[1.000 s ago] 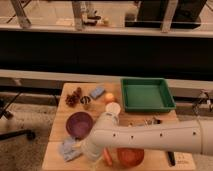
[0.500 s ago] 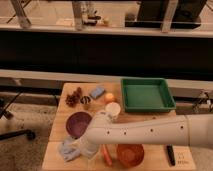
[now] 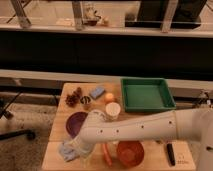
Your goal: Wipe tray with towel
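Observation:
The green tray (image 3: 147, 95) sits at the back right of the wooden table (image 3: 58, 131), with nothing in it. The pale grey-blue towel (image 3: 66, 151) lies lumpy at the table's front left corner. My white arm reaches in from the right across the front of the table. Its gripper (image 3: 82, 148) hangs open just over the towel's right edge and hides part of it. The towel rests on the table, not lifted.
A purple bowl (image 3: 75, 123) stands just behind the towel. An orange-brown bowl (image 3: 131, 153) and a carrot (image 3: 106, 154) lie by the arm. Behind are a white cup (image 3: 113, 109), an orange (image 3: 109, 97), a blue sponge (image 3: 97, 92) and a pinecone (image 3: 73, 98). A black object (image 3: 170, 154) lies front right.
My arm has moved slightly left and down at the front of the table, keeping the gripper near the towel.

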Controlling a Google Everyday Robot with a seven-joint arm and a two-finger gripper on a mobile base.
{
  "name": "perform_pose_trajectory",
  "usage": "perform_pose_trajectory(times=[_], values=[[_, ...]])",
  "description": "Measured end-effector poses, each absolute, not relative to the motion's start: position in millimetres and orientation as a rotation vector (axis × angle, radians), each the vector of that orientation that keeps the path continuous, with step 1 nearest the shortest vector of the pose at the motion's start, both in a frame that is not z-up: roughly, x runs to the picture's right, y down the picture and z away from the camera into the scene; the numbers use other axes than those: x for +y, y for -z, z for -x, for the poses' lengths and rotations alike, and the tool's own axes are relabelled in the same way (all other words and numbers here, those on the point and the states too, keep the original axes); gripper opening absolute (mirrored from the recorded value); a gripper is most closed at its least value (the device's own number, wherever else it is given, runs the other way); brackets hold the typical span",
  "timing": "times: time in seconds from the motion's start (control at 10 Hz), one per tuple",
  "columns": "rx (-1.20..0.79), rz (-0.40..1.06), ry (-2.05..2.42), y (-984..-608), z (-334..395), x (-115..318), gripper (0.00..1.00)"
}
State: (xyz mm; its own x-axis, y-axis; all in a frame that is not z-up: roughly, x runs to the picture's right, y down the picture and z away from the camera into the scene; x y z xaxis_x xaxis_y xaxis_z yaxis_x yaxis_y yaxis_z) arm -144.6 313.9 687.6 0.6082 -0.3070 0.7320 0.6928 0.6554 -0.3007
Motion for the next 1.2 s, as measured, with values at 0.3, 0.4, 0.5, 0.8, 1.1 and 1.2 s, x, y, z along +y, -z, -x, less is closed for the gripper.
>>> perform_pose_trajectory(times=[0.3, 0.4, 0.5, 0.8, 1.1, 1.2], values=[[-0.691, 0.630, 0.628, -694.9, 155.2, 316.4, 0.80], [-0.690, 0.633, 0.631, -697.6, 159.3, 316.6, 0.80], [-0.689, 0.636, 0.632, -699.6, 161.9, 316.5, 0.80], [-0.685, 0.649, 0.635, -708.3, 170.0, 317.2, 0.80], [-0.680, 0.667, 0.634, -719.4, 175.2, 321.3, 0.80], [-0.679, 0.674, 0.635, -722.7, 176.6, 323.0, 0.80]])
